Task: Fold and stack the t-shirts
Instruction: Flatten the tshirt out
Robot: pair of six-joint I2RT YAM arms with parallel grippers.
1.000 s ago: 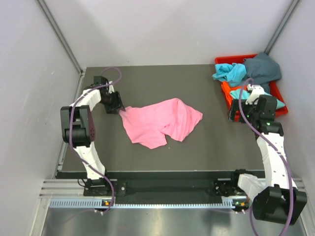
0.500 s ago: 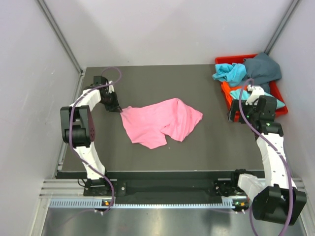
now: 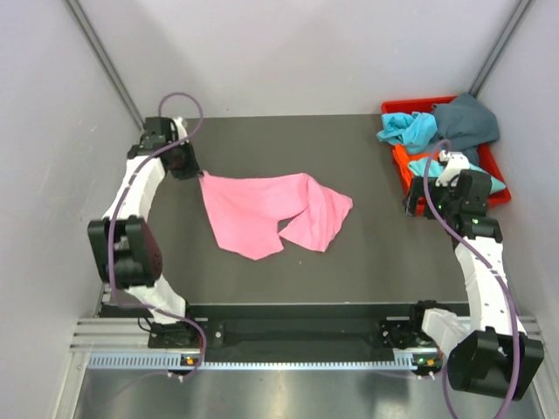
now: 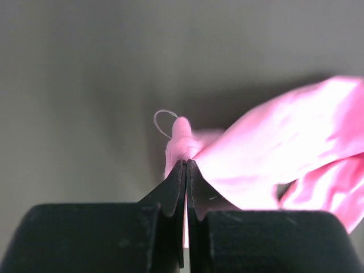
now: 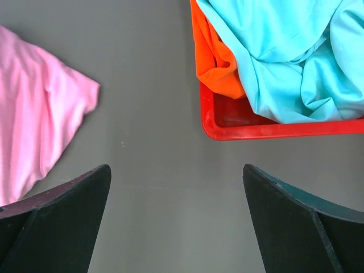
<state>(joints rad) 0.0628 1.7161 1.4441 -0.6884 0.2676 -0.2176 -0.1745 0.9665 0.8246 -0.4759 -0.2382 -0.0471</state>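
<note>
On the dark worktop (image 3: 367, 253): pinching the ten-o'clock corner of the pink t-shirt (image 3: 253, 209) spread at centre, left jaws clamped tight; right jaws wide at three o'clock, beside the red bin (image 3: 403, 108) of t-shirts (image 3: 410, 129).

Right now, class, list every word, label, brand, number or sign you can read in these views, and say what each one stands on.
None: no text can be read on the pink t-shirt, the turquoise t-shirt, the red plastic bin or the table.
</note>
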